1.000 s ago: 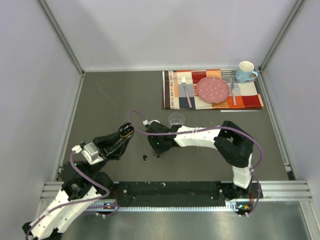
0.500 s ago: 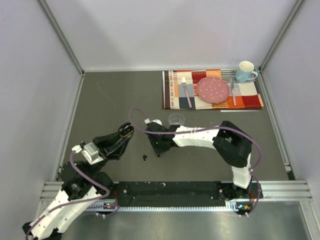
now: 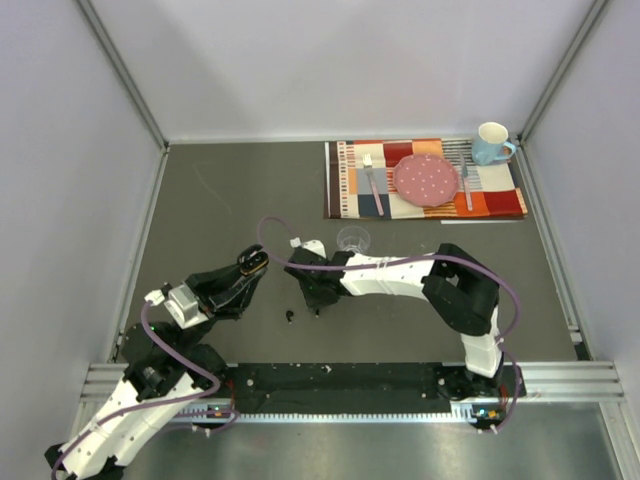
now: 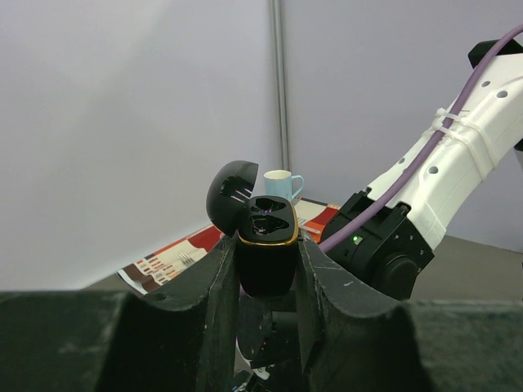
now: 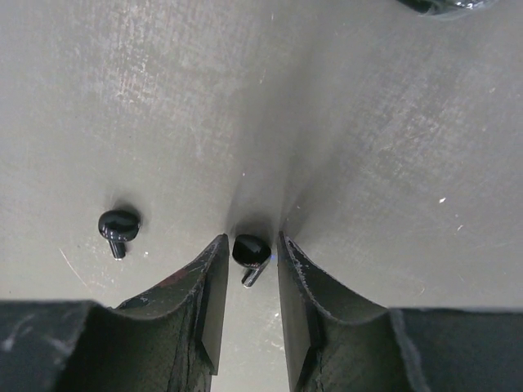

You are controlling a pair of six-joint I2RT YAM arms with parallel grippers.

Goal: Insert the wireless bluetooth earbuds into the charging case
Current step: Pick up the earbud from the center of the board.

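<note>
My left gripper (image 3: 250,266) is shut on a black charging case (image 4: 267,260) with a gold rim. It holds the case upright above the table with the lid (image 4: 231,192) open, and both sockets look empty. My right gripper (image 5: 251,239) is down at the table, open only narrowly. Its fingers stand either side of one tiny black earbud (image 5: 249,250) that lies on the surface with small gaps on both sides. A second earbud (image 5: 119,224) lies to its left and also shows in the top view (image 3: 290,316).
A clear plastic cup (image 3: 353,238) stands just behind the right wrist. A striped placemat (image 3: 345,190) at the back right carries a pink plate (image 3: 426,179), cutlery and a blue mug (image 3: 491,142). A dark object (image 5: 441,5) shows at the top edge of the right wrist view.
My right gripper has turned slightly, low over the table. The left arm and the case have not moved.
</note>
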